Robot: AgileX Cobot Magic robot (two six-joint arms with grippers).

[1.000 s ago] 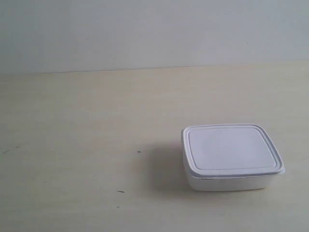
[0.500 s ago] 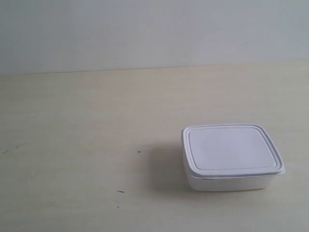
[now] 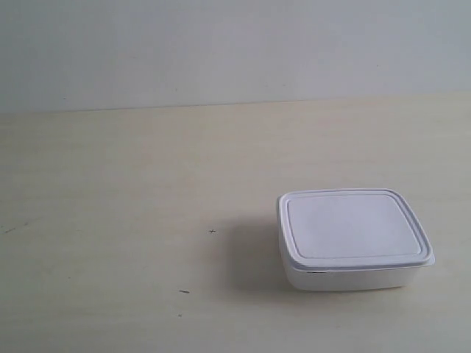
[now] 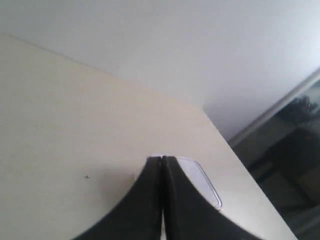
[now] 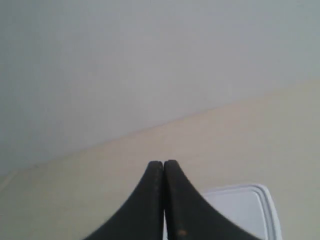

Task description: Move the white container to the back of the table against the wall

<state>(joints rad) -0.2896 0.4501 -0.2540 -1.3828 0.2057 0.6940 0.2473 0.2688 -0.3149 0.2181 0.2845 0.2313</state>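
The white container [image 3: 353,239] rests with its lid on, on the cream table [image 3: 132,191], toward the exterior view's lower right and well short of the pale wall [image 3: 221,51]. Neither arm shows in the exterior view. In the left wrist view my left gripper [image 4: 161,159] is shut with nothing between its black fingers; part of the white container [image 4: 202,182] shows behind them. My right gripper [image 5: 163,163] is likewise shut and holds nothing, with a corner of the white container [image 5: 240,207] beyond its fingers.
A few tiny dark marks [image 3: 213,232] dot the table left of the container. The table's side edge [image 4: 240,160] shows in the left wrist view, with a dark area beyond it. The wall meets the table along a straight line [image 3: 235,104].
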